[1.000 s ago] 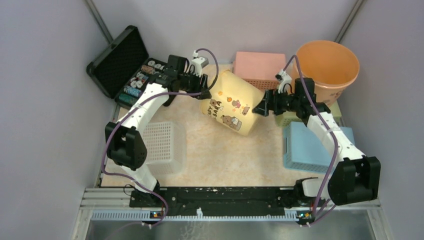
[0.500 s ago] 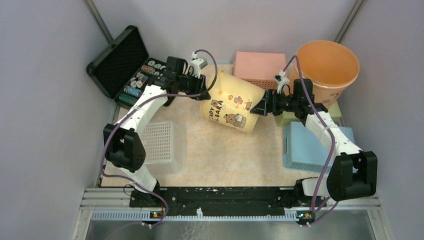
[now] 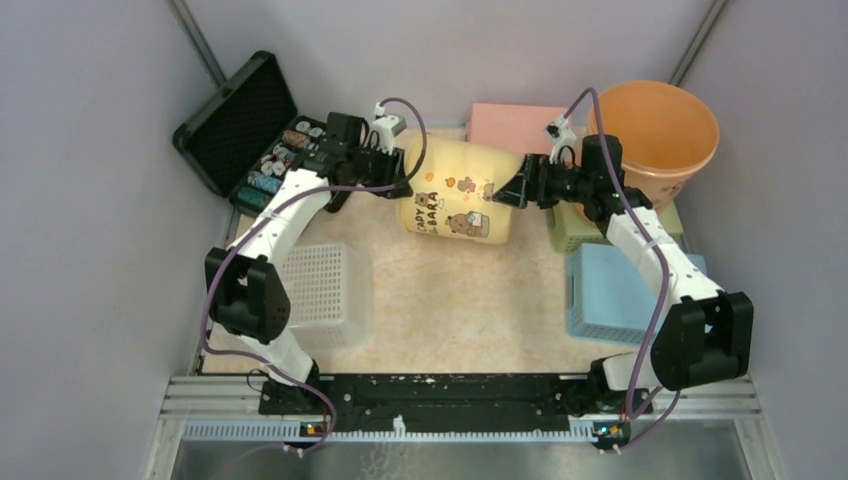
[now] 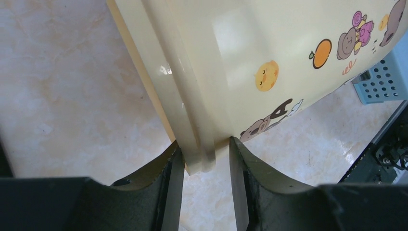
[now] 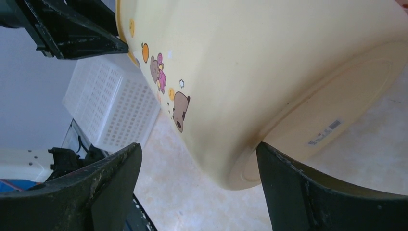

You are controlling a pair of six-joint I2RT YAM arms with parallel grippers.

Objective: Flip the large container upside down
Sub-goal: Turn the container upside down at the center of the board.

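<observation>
The large container (image 3: 455, 190) is cream yellow with cartoon bears. It lies on its side between the two arms, mouth to the left and base to the right. My left gripper (image 3: 400, 185) is part open around its rim. In the left wrist view the rim (image 4: 192, 134) sits between the two fingers (image 4: 171, 192). My right gripper (image 3: 510, 192) is open wide at the base. In the right wrist view (image 5: 198, 146) one finger (image 5: 288, 178) touches the base edge of the container (image 5: 250, 72); the other stands clear.
An open black case (image 3: 240, 125) with bottles is at the back left. A white basket (image 3: 330, 295) is at the left. A pink box (image 3: 515, 125) and an orange bucket (image 3: 660, 130) are at the back. Green (image 3: 570, 230) and blue (image 3: 610, 295) baskets are at the right.
The right gripper moved toward the back with the container. It turned from slanting across the table to lying more level, left to right.
</observation>
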